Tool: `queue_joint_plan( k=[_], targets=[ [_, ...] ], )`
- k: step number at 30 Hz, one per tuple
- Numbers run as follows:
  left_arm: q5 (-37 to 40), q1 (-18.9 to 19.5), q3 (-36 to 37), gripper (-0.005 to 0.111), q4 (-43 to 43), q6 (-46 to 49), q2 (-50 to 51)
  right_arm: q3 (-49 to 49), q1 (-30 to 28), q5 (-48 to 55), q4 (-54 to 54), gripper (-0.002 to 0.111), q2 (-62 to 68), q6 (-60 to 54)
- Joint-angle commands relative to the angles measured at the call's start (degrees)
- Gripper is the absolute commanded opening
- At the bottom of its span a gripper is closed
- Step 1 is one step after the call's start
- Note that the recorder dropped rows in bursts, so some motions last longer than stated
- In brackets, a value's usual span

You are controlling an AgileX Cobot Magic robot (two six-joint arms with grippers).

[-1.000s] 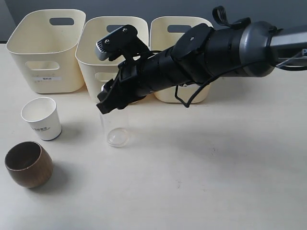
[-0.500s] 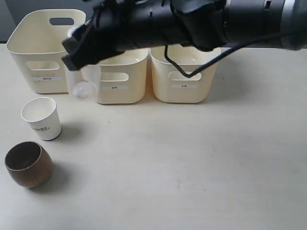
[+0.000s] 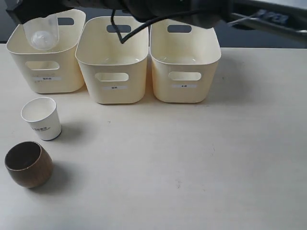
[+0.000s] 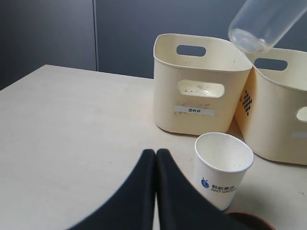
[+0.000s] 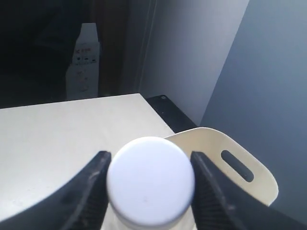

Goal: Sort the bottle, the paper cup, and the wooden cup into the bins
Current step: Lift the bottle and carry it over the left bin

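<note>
Bottle: the bottle (image 3: 41,32) hangs in the air over the leftmost of the three bins (image 3: 46,52), its clear base toward the exterior camera.
Right gripper: the right gripper (image 5: 147,191) pinches the bottle, one finger on each side just under the white cap (image 5: 150,179); only the right wrist view shows this grip, with the bin rim below.
Exterior view: the right arm (image 3: 158,8) runs along the top edge, and the grip itself is cut off there.
Left gripper: the left gripper (image 4: 156,155) has its two dark fingers pressed together with nothing between them, low over the table (image 3: 192,163).
Left wrist view: it shows the paper cup (image 4: 222,170) just beside the fingers and the bottle's lower end above the bin.
Cups: the paper cup stands upright in front of the left bin, the wooden cup (image 3: 28,164) near it, closer to the table's front edge.
Open room: the right half of the table is bare except for the rightmost bin at its back.
</note>
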Motion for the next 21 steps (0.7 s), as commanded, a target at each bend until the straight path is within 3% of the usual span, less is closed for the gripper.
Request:
queue_joint_plan(
  k=[1, 10, 21],
  targets=[
    [-0.25, -0.2, -0.23, 0.0, 0.15, -0.08, -0.29, -9.11, -0.07, -2.71, -2.72, 0.0, 7.97, -0.36],
    [-0.25, -0.2, -0.23, 0.0, 0.15, -0.08, -0.29, -19.41, -0.72, -7.19, -3.44, 0.0, 18.91, -0.48],
    [-0.25, -0.2, -0.23, 0.0, 0.15, -0.08, -0.29, -20.01, -3.75, -3.39, -1.04, 0.0, 21.76, 0.22]
  ],
)
